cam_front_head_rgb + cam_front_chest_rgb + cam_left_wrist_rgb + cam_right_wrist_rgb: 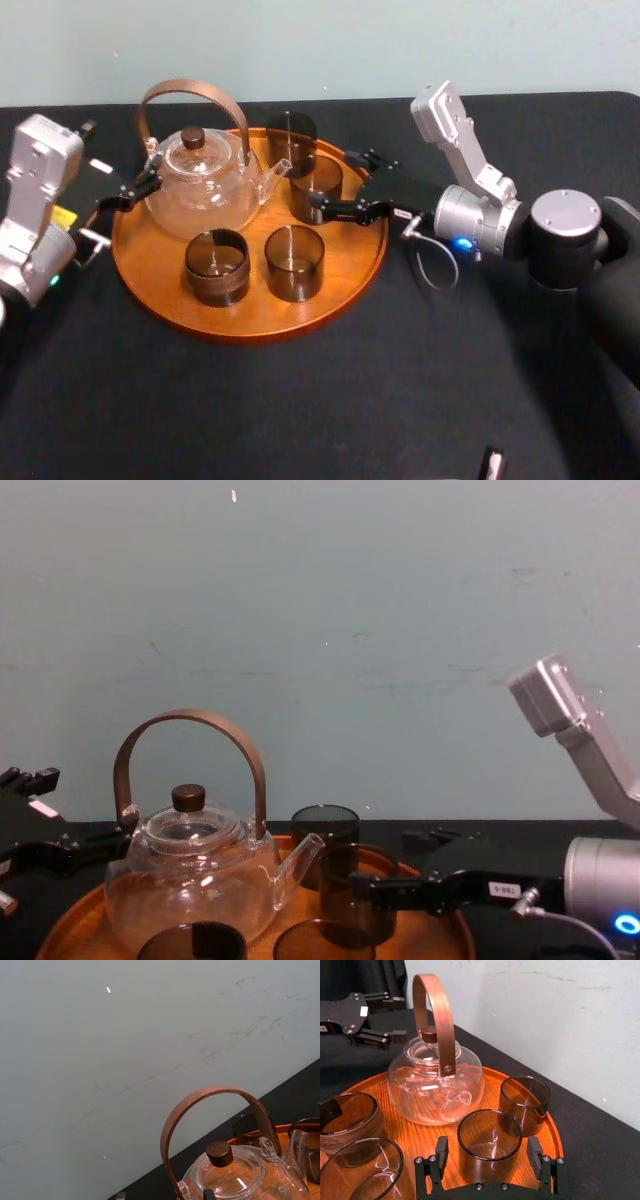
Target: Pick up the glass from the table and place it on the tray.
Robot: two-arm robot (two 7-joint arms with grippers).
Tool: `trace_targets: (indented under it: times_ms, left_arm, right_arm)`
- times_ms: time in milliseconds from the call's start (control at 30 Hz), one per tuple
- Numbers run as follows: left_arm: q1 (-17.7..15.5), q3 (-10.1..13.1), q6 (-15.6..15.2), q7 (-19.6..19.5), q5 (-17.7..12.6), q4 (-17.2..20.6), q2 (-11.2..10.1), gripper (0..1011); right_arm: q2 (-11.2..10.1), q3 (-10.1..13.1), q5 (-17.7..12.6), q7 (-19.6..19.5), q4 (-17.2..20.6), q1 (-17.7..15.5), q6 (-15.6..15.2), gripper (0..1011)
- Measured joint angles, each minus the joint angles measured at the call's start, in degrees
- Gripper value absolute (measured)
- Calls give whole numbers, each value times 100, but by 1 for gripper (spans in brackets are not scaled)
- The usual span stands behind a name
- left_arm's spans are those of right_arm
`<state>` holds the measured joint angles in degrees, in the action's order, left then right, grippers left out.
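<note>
My right end effector straddles the upright glass on the tray — fingers released, glass dead ahead between them — while my left end effector idles open, farther off.

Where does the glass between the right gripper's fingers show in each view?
Head: glass on the tray's far right part, with the open right gripper around it.
Chest: just right of the teapot, glass low near the centre.
Right wrist: glass at the lower centre, in front of the teapot.
Left wrist: likely the glass past the teapot's spout, cut by the edge.
Shared landmark: the teapot.
</note>
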<state>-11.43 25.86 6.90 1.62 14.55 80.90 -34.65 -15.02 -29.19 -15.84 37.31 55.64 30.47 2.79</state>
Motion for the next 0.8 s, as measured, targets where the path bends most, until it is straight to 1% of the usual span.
trace_targets:
  times_ms: [33,200,233,300,400,433,600,633,667,700,800]
  left_arm:
    - [0,0,0,0,0,0,0,1001]
    - [0,0,0,0,0,0,0,1001]
    - [0,0,0,0,0,0,0,1001]
    - [0,0,0,0,0,0,0,1001]
    - [0,0,0,0,0,0,0,1001]
    - [0,0,0,0,0,0,0,1001]
    - [0,0,0,0,0,0,0,1001]
    - [0,0,0,0,0,0,0,1001]
    - [0,0,0,0,0,0,0,1001]
    - [0,0,0,0,0,0,0,1001]
    - [0,0,0,0,0,0,0,1001]
  right_arm:
    - [-44,2,-20,-33,126,-54,-34,1002]
    - [-186,35,-80,-159,520,-243,-123,1002]
    - [-238,49,-103,-199,662,-313,-152,1002]
    - [-297,64,-128,-242,825,-397,-187,1002]
    - [-450,113,-194,-351,1217,-615,-262,1002]
    - [-450,113,-194,-351,1217,-615,-262,1002]
    - [-693,252,-302,-528,1745,-963,-334,1002]
    - [-775,311,-338,-594,1917,-1083,-353,1002]
    - [-775,311,-338,-594,1917,-1083,-353,1002]
    - [-849,369,-370,-653,2059,-1194,-370,1002]
    - [-980,493,-423,-783,2301,-1394,-386,1002]
